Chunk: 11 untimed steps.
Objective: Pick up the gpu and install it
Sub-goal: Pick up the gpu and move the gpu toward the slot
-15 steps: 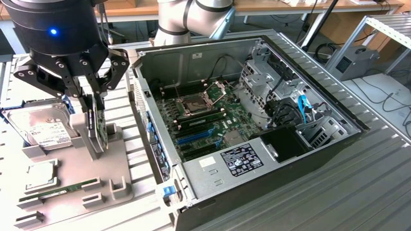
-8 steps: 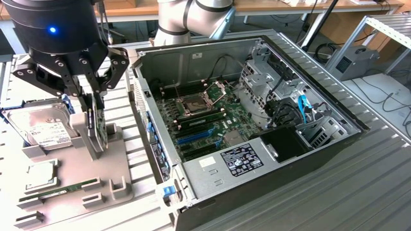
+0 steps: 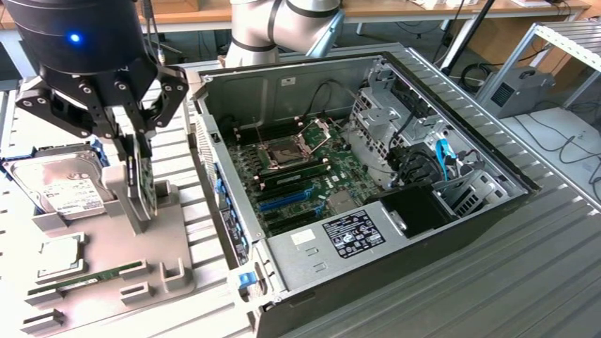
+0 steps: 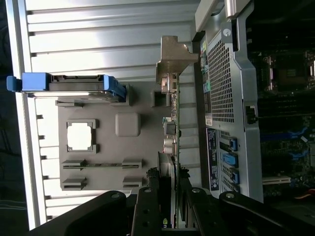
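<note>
1. Exterior view: the gpu is seen standing on edge in the grey holder, at the holder's edge nearest the open computer case.
2. The claw is held narrow, clamped on the gpu's upper edge.
3. A straight vertical lift is judged best, so that the gpu is not twisted in its slot.

Ribbed grey metal tabletop; wooden desk along the back; metal rack at the exterior view's right, grey box beside it; cables over pale floor.
</note>
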Tool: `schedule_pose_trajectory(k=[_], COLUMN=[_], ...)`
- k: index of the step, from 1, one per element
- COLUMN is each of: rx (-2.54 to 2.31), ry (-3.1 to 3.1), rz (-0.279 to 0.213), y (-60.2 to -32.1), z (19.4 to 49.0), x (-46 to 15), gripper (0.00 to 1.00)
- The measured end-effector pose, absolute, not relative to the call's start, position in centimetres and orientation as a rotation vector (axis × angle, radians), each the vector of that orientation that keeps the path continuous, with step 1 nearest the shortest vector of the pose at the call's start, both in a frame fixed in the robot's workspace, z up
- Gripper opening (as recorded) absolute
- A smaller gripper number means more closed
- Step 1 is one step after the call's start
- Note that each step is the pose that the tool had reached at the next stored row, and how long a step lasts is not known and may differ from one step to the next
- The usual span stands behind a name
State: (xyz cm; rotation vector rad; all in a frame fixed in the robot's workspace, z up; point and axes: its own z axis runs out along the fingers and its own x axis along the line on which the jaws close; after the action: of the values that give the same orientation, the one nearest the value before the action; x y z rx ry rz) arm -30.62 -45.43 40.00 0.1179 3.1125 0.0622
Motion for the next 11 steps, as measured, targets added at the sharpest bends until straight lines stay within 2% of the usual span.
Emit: schedule_pose_trajectory(k=[11], rx=[0.118], ry=[3.112], rz=[0.062], y=[-45.43], z=[40.54], x=[-30.62], gripper=[0.26])
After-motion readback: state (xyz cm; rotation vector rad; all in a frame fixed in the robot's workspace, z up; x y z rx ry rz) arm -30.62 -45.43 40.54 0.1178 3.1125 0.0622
